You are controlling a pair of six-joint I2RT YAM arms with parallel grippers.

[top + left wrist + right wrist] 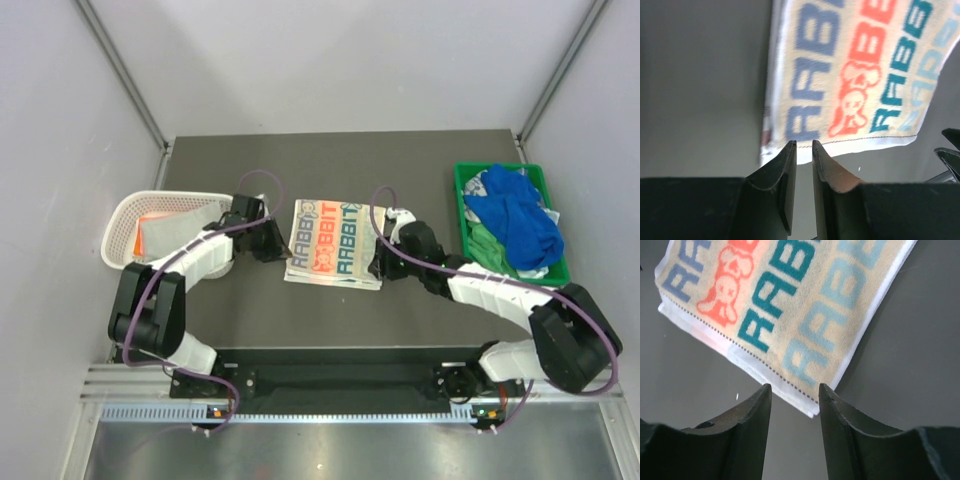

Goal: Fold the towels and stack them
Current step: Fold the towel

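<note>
The white towel with orange-teal lettering [333,245] lies folded flat at the table's middle; it also shows in the left wrist view [860,65] and the right wrist view [790,305]. My left gripper [283,254] is at the towel's near left corner, its jaws [804,145] only a narrow gap apart and empty. My right gripper [377,264] is open and empty [795,387] just short of the near right corner. An orange towel [152,232] and a pale one [195,222] lie in the basket. A blue towel [520,215] lies in the green bin.
The white mesh basket [125,212] stands at the left, beside my left arm. The green bin [462,200] stands at the right, with more cloth [490,242] under the blue towel. Grey walls close in the table on three sides.
</note>
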